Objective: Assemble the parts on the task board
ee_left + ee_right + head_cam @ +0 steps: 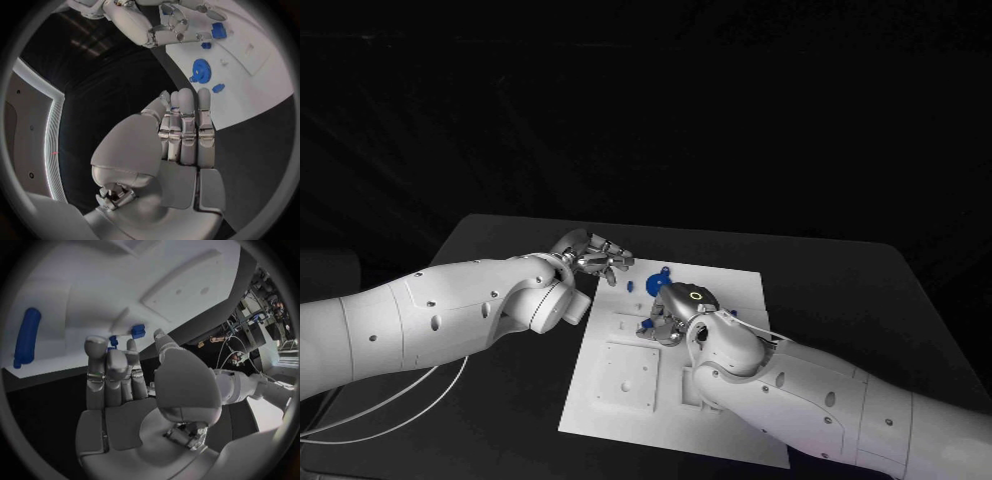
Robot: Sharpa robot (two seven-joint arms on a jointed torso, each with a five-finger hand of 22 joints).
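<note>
The scene is dim, the room beyond the black table (877, 290) lost in darkness. Light falls from above onto the white task board (733, 285), which shows bright without harsh glare. Both wrist views bend straight edges strongly toward their dark circular rims.

The task board (733, 420) lies in the middle of the tabletop (862, 290). A gear-shaped part (659, 281) sits on its far edge. The left hand (593, 256) is at the board's far left corner, the right hand (678, 312) over its middle.
</note>
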